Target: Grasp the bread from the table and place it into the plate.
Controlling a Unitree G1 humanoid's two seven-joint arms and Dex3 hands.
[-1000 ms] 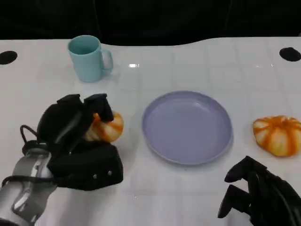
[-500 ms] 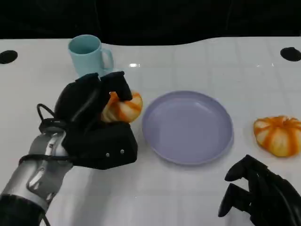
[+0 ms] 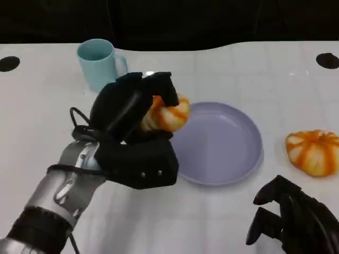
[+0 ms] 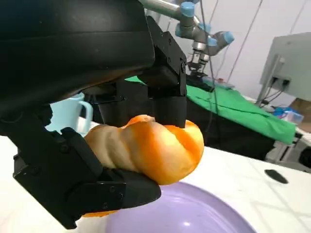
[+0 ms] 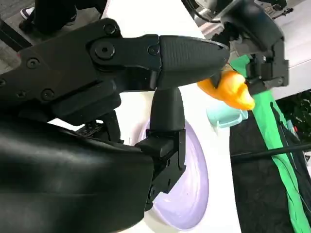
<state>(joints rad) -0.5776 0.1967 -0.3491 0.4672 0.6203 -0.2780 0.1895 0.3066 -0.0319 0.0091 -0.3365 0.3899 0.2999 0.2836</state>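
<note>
Gripping the bread (image 3: 165, 115) between black fingers above and a blocky black thumb below, the left hand (image 3: 135, 129) holds it lifted off the table, over the near-left rim of the plate (image 3: 222, 153). This bread is a rounded, lobed bun with a glossy orange crust and paler cream stripes running between its ridges; in the left wrist view its surface (image 4: 155, 148) looks smooth and slightly shiny, bulging out past the fingers. The plate is a shallow round dish of matte lavender plastic with a raised rim, lying flat on the table with nothing in it. A second bun (image 3: 313, 151), of the same pumpkin-like shape and orange-and-cream striping, sits on the table to the right of the plate, apart from it. The right hand (image 3: 294, 219) rests low at the near right edge, its hard black fingers curled loosely and holding nothing; whether they are fully closed cannot be told. A pale teal mug (image 3: 99, 64) with a loop handle stands upright beyond the left hand. The table (image 3: 238, 69) is glossy white and faintly gridded.
</note>
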